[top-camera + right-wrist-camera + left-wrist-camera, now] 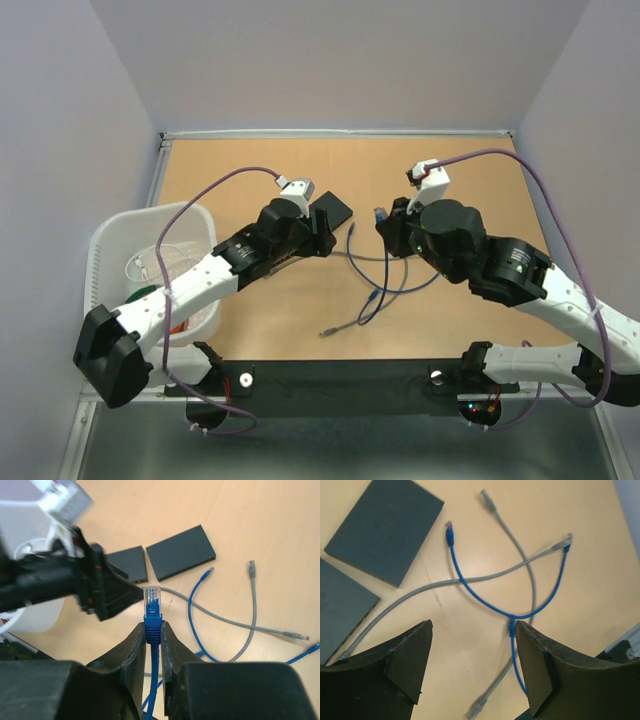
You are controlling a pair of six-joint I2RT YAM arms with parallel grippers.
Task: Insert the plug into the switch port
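- A white basket [140, 213] stands well to the left of the switch [335, 210], at the table's [480, 180] left edge. There is one basket, and it plays no part here.
- The left gripper [472, 627] hovers just left of the switch with its jaws spread wide and nothing between them. In its own view, bare table and cables show through the gap.
- There are two dark flat boxes. One is the switch itself, lying flat and untouched. The second dark box [127, 564] lies just left of the switch and is partly hidden by the left arm.
- The plug [152, 597] is off the table, just right of the switch and apart from it, with its clear tip pointing away from the wrist.
- The right gripper [154, 630] is clenched on the plug's blue boot, and the held blue cable [151, 680] trails down between its fingers.
- As far as I can trace them, there are four cables on the right side of the switch:
  - two are blue, the held one and a loose blue cable [470, 587];
  - two are grey, one long grey cable [420, 587] and one curved grey cable [520, 540];
  - they cross each other on the table.
- Progress, as I judge it:
  - the pick-up is done;
  - the insertion is not, since no port holds a plug that I can see;
  - what is left is to carry the plug to the switch's port face, line it up and press it home;
  - the free left gripper could steady the switch.
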